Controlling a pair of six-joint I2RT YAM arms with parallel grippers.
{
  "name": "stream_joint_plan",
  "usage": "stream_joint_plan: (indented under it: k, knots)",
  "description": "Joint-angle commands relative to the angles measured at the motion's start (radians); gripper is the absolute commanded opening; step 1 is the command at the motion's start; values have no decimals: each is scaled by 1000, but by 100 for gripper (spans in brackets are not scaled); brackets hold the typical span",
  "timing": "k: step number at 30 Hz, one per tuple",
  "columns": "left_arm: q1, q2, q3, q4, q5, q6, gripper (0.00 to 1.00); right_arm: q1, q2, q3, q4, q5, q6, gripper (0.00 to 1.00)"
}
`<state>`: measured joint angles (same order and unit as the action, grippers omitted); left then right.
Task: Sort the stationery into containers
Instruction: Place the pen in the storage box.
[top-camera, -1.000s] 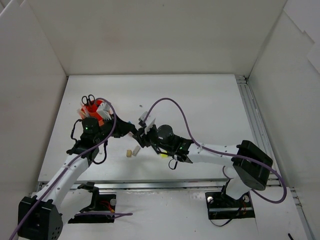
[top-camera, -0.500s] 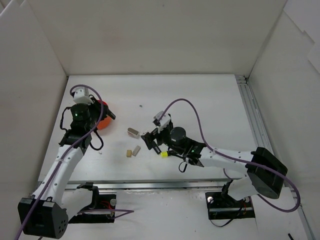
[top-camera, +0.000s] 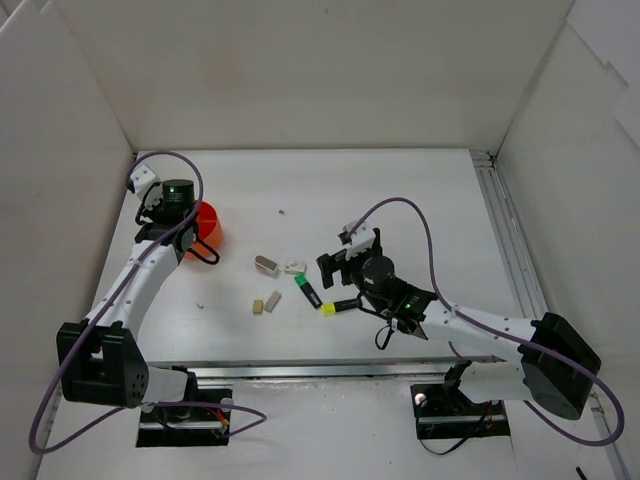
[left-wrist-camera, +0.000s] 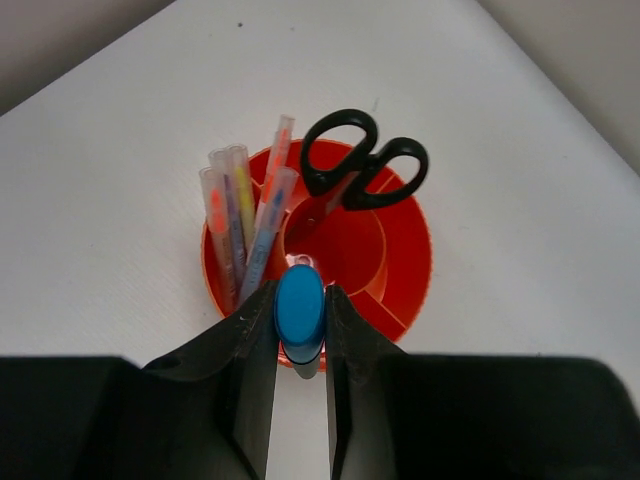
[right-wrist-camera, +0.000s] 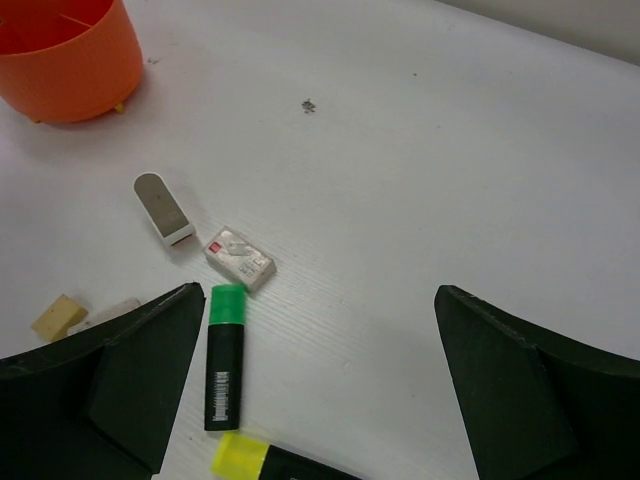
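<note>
holder (left-wrist-camera: 405, 250): orange, round, parked at the far left of the table (top-camera: 420, 200), dividers seen inside
inside it: pastel pens (left-wrist-camera: 232, 215) leaned in the left slot, scissors (left-wrist-camera: 366, 165) stood handles-up
left gripper (left-wrist-camera: 300, 292): pinched nearly closed on a blue highlighter (left-wrist-camera: 300, 315)
blue highlighter: held upright, blue end up, right over the holder's near rim
right gripper (right-wrist-camera: 320, 300): spread wide, nothing held, mid-table
green highlighter (right-wrist-camera: 224, 370): laid flat under it, long axis diagonal, green end pointed far-left
yellow highlighter (right-wrist-camera: 260, 458): just nearer, roughly left-right, yellow end to the left
</note>
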<state>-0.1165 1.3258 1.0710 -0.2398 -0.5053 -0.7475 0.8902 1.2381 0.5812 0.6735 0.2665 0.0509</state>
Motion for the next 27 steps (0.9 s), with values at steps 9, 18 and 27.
stream_joint_plan:
  k: [9,18,27]
  knots:
    - [5,167,133,-53,-156,-171,0,-34,-132,-46,-60,140,76,98]
    - [5,98,69,-59,-38,-158,59,-39,-184,-58,-126,154,89,98]
    - [-87,-19,38,-160,233,-35,91,-46,-279,-84,-262,198,128,98]
